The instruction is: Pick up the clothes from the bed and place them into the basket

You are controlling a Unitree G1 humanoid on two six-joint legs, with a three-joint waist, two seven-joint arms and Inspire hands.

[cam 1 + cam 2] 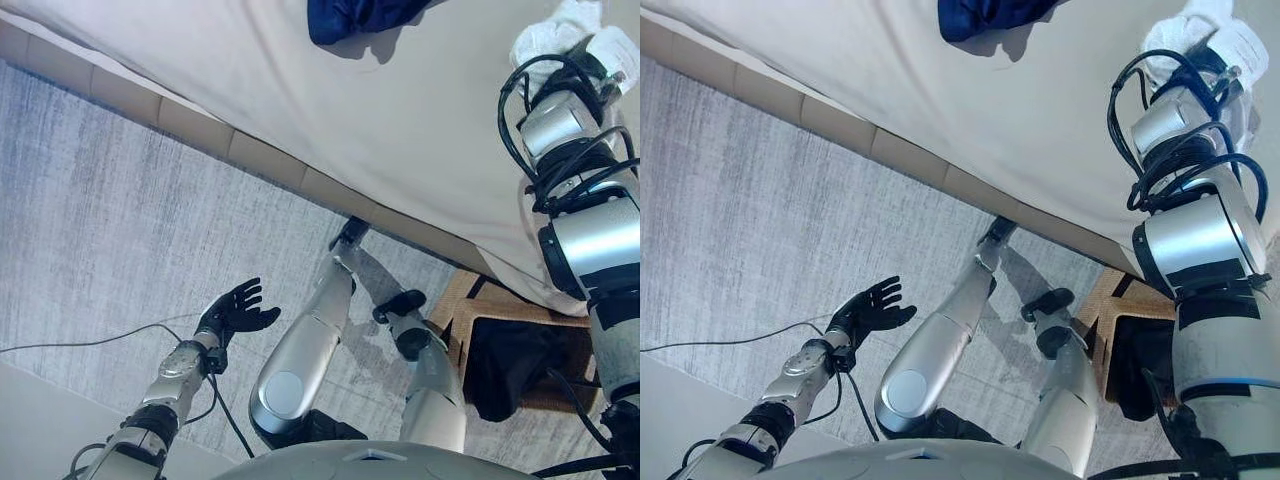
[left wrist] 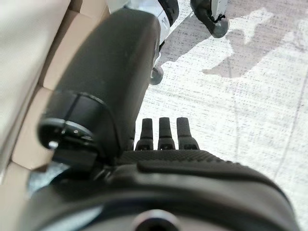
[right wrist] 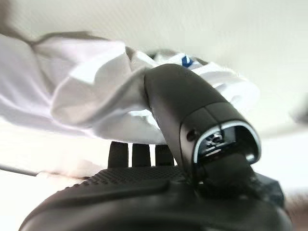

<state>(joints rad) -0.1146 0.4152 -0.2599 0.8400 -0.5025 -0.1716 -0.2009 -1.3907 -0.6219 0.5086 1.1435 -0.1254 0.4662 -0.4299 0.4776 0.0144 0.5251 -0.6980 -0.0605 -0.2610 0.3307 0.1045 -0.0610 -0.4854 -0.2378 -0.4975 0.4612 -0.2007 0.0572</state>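
A white garment (image 3: 86, 101) lies bunched on the bed (image 1: 400, 120) at the far right. My right hand (image 3: 178, 106) is shut on it, with the thumb pressed into the folds and the fingers running in under the cloth. In the eye views the garment (image 1: 570, 35) covers that hand. A dark navy garment (image 1: 360, 18) rests on the sheet further left. The woven basket (image 1: 455, 300) stands on the floor by the bed's edge, lower right, with dark cloth (image 1: 510, 370) inside it. My left hand (image 1: 238, 308) hangs open over the carpet, holding nothing.
The bed's beige padded side (image 1: 190, 125) runs diagonally between the mattress and the grey carpet (image 1: 120, 230). My own feet show on the carpet in the left wrist view.
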